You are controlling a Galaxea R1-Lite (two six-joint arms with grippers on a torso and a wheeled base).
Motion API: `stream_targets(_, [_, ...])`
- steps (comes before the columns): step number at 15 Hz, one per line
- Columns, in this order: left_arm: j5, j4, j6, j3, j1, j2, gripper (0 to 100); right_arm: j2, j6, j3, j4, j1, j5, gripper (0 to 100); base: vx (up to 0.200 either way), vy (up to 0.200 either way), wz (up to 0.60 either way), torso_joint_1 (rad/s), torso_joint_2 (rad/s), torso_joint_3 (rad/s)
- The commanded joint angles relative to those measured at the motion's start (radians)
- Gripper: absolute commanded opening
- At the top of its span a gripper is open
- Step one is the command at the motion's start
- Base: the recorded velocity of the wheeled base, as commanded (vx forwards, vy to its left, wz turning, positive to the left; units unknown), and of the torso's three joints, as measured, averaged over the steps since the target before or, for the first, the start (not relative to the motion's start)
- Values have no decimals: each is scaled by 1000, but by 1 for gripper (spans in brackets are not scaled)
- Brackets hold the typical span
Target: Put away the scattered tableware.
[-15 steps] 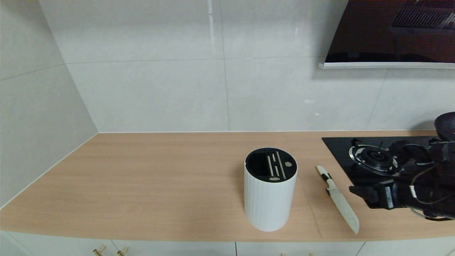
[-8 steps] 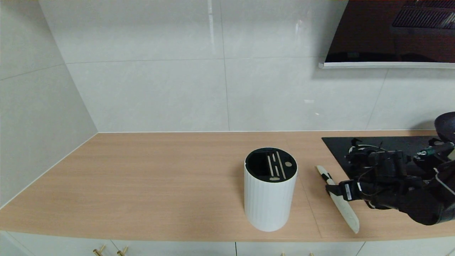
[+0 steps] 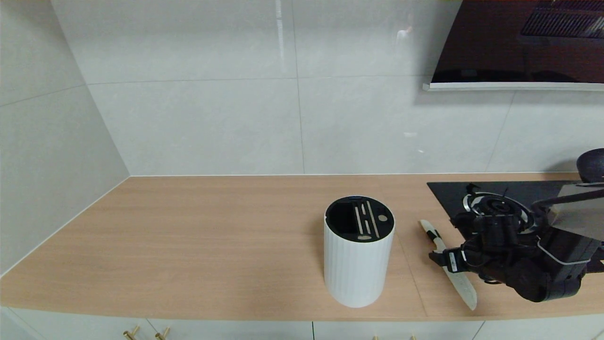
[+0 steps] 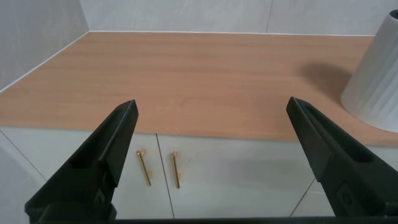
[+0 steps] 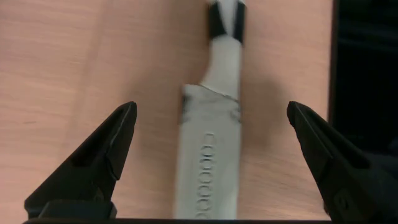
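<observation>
A white knife [image 3: 460, 286] with a black-banded handle lies flat on the wooden counter [image 3: 212, 245], right of a white ribbed holder [image 3: 357, 252] whose black top has slots. My right gripper [image 3: 444, 260] hovers right over the knife's middle, open. In the right wrist view the knife [image 5: 211, 137] lies between the two spread fingers [image 5: 84, 165], untouched by them. My left gripper [image 4: 211, 162] is open, in front of the counter's front edge, facing the cabinet doors, with the holder [image 4: 376, 74] off to one side.
A black gas hob [image 3: 500, 203] with a burner sits on the counter just right of the knife. A range hood [image 3: 519, 47] hangs above. Gold handles [image 4: 158, 168] mark the cabinet doors under the counter. The counter's left half is bare wood.
My right arm has swung left from the hob side and come down over the knife. The knife and the holder have not moved.
</observation>
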Motion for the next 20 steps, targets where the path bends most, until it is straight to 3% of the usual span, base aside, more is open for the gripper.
stream_targets(1, [1,0,0,0,0,0,100,20,1,-6,-1,-1,-1,100,0,0,0,0,0,0])
stream_targets(12, [1,0,0,0,0,0,100,69,4,-32,-15,-1,-25,100,0,0,0,0,0,0])
stream_targets(13, [1,0,0,0,0,0,100,74,4,-32,-15,-1,-25,0,0,0,0,0,0,0])
stream_targets(20, [1,0,-5,0,0,0,100,59,6,-29,-18,0,-27,0,0,0,0,0,0,0])
